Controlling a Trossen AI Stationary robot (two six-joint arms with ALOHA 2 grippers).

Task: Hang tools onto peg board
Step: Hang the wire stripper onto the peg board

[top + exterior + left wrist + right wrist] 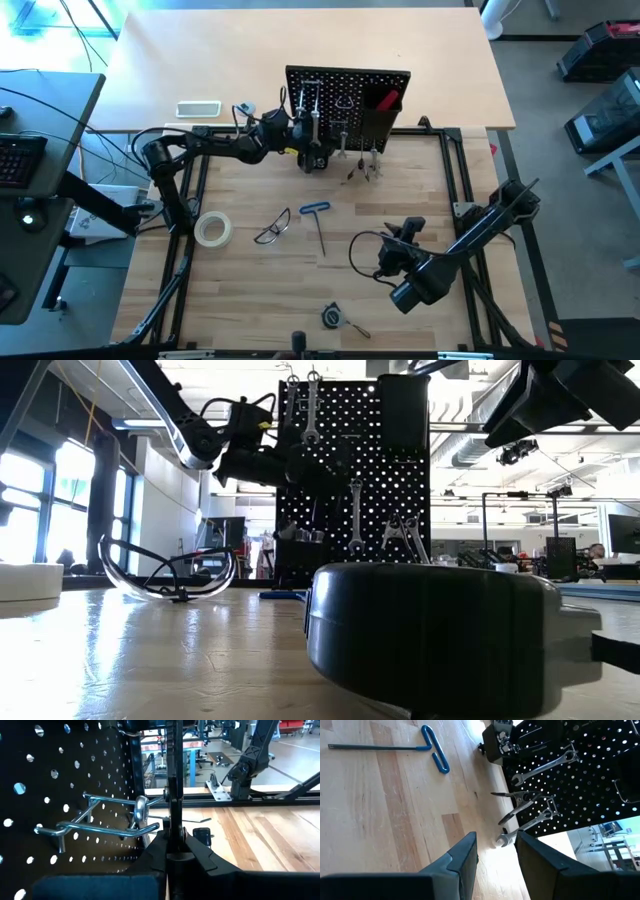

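Nearest the low camera sits a round black tape measure [430,635], filling the lower middle of that frame; in the high view it is the small disc [332,316] near the bottom edge of the wooden table [250,290]. Behind it, toward the left of the low frame, lie the clear glasses [170,575], which the high view shows left of centre [272,227], with the pale tape roll [212,230] just to their left and the blue-handled hex key [318,220] just to their right. The peg board [348,100] stands upright in the upper middle of the high frame, with a black box-shaped bin [378,120] on its right part holding a red-handled tool [386,100]. Silver wrenches [540,767] hang on its face, and pliers and another wrench hang low on it. The left gripper [312,150] is up against the board's left part, its fingers closed on a thin dark upright tool [174,795] right beside a pair of metal hooks [107,822]; what kind of tool it is cannot be told. The right gripper [495,855] hovers over the table in the lower right of the high frame [408,238], its jaws apart and holding nothing. A white tray [198,108] lies at the upper left, beyond the board.
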